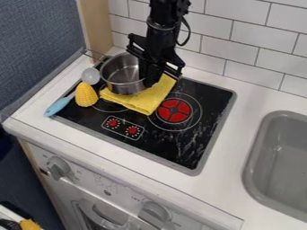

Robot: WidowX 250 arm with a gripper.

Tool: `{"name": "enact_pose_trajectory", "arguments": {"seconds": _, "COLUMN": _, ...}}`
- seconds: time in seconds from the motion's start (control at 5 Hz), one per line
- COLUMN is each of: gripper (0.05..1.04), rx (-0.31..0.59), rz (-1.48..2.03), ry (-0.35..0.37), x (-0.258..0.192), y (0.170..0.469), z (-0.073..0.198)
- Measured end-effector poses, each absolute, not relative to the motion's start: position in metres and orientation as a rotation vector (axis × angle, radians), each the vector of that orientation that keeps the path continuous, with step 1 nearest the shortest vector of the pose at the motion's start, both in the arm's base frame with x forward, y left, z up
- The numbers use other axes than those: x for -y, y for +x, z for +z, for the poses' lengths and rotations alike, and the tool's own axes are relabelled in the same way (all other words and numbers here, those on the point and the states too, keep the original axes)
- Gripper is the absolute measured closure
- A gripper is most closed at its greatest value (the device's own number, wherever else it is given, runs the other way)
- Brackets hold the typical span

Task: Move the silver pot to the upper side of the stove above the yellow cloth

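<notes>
A: Where's the silver pot (pixel 123 80); and what has hold of it?

B: It's at the back left of the stove (pixel 192 155), overlapping the yellow cloth (pixel 141 99) in view; I can't tell whether its base rests or hangs clear. The gripper (pixel 150 76) is down at its right-hand rim; the jaws are clamped on that rim.

A: So what's the step, do you think?

B: Placing it on the upper side, beyond the cloth; I'd make sure of the grip first, then lift just enough that the base doesn't drag the fabric along.

A: Which way after that?

B: Towards the tiled wall (pixel 246 58), slowly and level; a pot held by one side may well tip or swivel. Mind the wire handle (pixel 94 55), which could catch the wooden post (pixel 99 27); mind the spoon (pixel 90 76) and the corn (pixel 86 94) at the near left too.

A: And letting go?

B: Only once the base sits flat; then ease the jaws straight up, clear of the rim.
</notes>
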State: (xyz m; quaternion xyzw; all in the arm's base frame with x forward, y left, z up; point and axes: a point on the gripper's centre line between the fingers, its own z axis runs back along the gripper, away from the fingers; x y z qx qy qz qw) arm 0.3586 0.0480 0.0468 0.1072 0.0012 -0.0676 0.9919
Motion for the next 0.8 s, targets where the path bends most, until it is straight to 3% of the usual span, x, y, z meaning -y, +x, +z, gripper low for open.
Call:
{"name": "enact_pose_trajectory", "arguments": {"seconds": 0.6, "gripper": 0.981, "rx": 0.027, "rz": -0.194, "ry": 0.187, "x": -0.028, "y": 0.368, "z": 0.045}}
{"name": "enact_pose_trajectory", "arguments": {"seconds": 0.8, "gripper": 0.807, "rx": 0.018, "rz": -0.19, "ry": 0.179, "x": -0.027, "y": 0.366, "z": 0.044}}
